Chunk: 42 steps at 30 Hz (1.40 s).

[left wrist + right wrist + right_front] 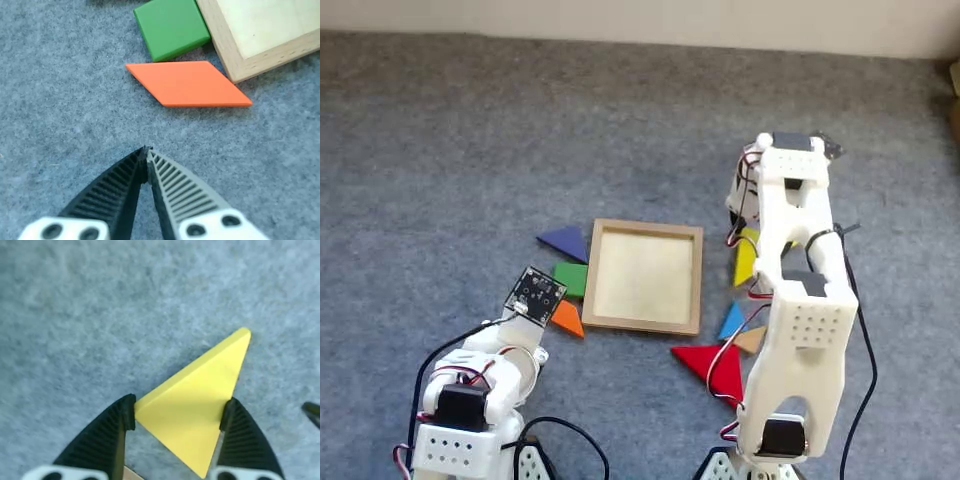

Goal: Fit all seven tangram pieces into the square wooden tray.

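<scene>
The square wooden tray [645, 324] lies empty mid-table; its corner [239, 61] shows in the left wrist view. Left of it are a dark blue triangle [565, 241], a green square [571, 278] [171, 27] and an orange parallelogram [567, 318] [190, 83]. My left gripper [146, 151] is shut and empty, just short of the parallelogram. Right of the tray, my right gripper [177, 412] is shut on the yellow triangle [192, 400] [747, 257], one finger on each side. A light blue triangle [731, 321], a tan triangle [751, 340] and a red triangle [713, 366] lie nearer the front.
Grey carpet covers the table. The right arm [800, 300] stretches over the pieces right of the tray, partly hiding them. The left arm [480, 390] sits at the front left. A pale wall edge runs along the back.
</scene>
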Each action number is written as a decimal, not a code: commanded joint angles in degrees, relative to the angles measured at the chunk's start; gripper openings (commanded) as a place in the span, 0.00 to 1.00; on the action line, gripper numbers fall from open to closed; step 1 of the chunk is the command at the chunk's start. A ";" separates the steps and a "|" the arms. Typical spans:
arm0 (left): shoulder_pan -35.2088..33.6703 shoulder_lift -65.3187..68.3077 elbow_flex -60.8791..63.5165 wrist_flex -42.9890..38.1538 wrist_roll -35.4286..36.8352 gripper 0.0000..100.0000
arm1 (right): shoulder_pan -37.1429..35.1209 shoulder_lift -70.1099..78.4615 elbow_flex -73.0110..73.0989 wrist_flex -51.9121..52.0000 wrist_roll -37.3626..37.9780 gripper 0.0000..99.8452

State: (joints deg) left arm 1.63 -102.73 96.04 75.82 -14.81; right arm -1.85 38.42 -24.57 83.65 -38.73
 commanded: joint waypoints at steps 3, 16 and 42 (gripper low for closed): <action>-0.31 -1.54 1.10 0.18 -0.44 0.00 | 0.84 -1.98 -4.09 3.21 3.25 0.13; -0.31 -1.54 1.10 0.18 -0.44 0.00 | -1.98 -9.45 -4.97 5.93 14.59 0.13; -0.31 -1.54 1.10 0.18 -0.44 0.00 | -1.36 -18.86 -1.19 12.26 32.70 0.13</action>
State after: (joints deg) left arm 1.63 -102.73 96.04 75.82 -14.81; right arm -5.10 26.29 -26.33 96.04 -7.08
